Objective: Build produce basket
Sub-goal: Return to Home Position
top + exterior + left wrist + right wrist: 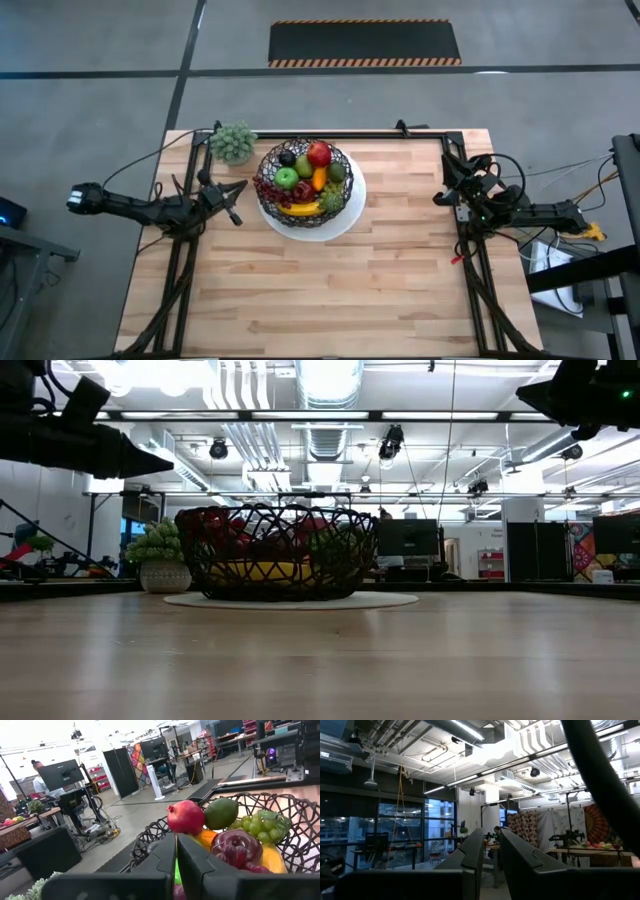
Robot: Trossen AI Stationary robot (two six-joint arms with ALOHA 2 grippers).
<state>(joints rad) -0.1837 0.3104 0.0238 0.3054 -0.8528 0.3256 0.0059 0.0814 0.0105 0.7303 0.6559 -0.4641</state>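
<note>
High view: a pale wooden table (pixel 330 290) seen from straight above. Toward its far middle, the black wire basket (pixel 345 158) sits on a white plate (pixel 347 215). The produce (pixel 305 190) is heaped inside it: a yellow banana (pixel 303 208), a green apple (pixel 287 178), a red fruit (pixel 319 154), an orange carrot (pixel 319 180), dark red grapes (pixel 268 190) and a dark plum (pixel 288 158). A pale green leafy cluster (pixel 233 142) stands just beside the basket, outside it. No loose produce shows on the wood. The left claw (pixel 235 203) hangs just beside the basket's left side. The right claw (pixel 447 186) is well apart from it, at the table's right edge.

Low view: the basket stands on its plate mid-table, with red, yellow and green showing through the mesh. Both arms are dark shapes high in the upper corners, above the table.

Left wrist view: the left claw's two dark fingers (pixel 160 865) are pressed together and hold nothing. Close beyond them is the basket, with the red fruit, a green avocado (pixel 221 813) and pale green grapes (pixel 257 822).

Right wrist view: the right claw's fingers (pixel 472 855) stand a narrow gap apart, empty, facing only the room.

The filling looks finished. What seems left is parking the arms, and the left one appears to have farther to go.
</note>
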